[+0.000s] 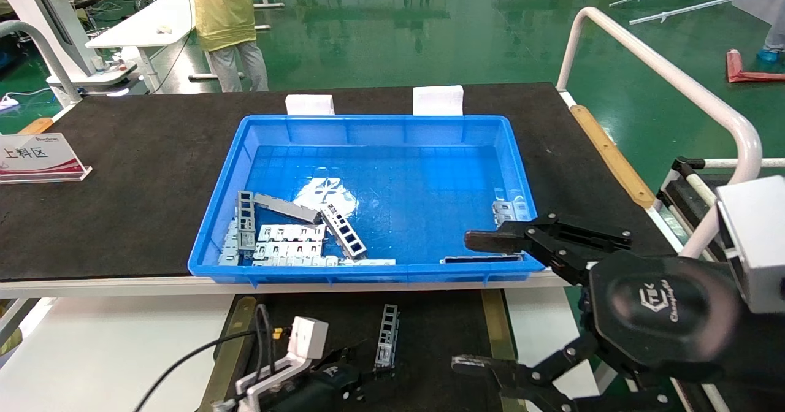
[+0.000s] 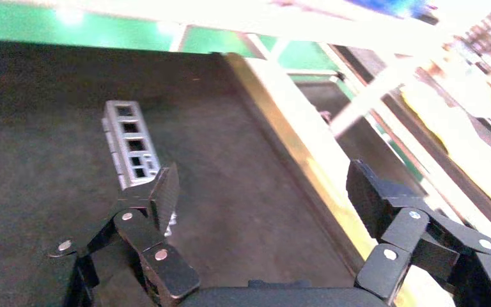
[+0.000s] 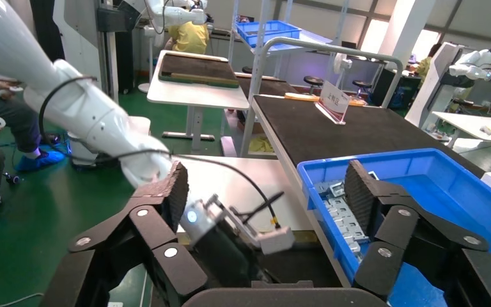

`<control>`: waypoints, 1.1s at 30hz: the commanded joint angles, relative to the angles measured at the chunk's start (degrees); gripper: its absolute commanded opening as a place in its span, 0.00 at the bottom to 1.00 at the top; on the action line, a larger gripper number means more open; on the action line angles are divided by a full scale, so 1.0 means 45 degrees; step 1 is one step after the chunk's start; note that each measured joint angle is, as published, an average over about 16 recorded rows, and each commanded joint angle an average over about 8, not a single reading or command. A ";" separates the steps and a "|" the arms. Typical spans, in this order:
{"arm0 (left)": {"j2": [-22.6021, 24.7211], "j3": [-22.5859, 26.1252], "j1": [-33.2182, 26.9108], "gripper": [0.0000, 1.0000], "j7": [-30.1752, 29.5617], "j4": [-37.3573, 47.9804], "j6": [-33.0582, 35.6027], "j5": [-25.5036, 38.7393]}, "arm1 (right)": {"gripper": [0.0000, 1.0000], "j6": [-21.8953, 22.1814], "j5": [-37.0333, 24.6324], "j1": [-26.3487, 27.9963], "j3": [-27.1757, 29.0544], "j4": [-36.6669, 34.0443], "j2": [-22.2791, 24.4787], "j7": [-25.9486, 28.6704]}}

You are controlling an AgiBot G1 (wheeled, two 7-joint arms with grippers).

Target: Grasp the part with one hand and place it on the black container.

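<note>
The part (image 1: 387, 336) is lying on the black container (image 1: 441, 332). The left gripper (image 2: 262, 195) is hovering beside it, spread. The right gripper (image 1: 478, 301) is hanging spread near the bin's (image 1: 368, 271) right corner.

Sign (image 1: 38, 157) on black table top, robot's left: black Chinese characters "上料区", small unreadable print above. Right gripper (image 1: 484, 301) housing: embossed logo with script word, too blurred to read with certainty

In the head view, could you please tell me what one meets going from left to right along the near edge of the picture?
Left gripper → the part lying on the black container → brass-coloured bar → right gripper, held open.
</note>
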 commanded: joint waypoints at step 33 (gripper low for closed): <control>-0.5400 -0.1068 0.0854 1.00 0.0045 -0.3364 0.5139 -0.1406 | 1.00 0.0009 0.0015 0.0005 -0.0022 0.0000 0.0009 -0.0011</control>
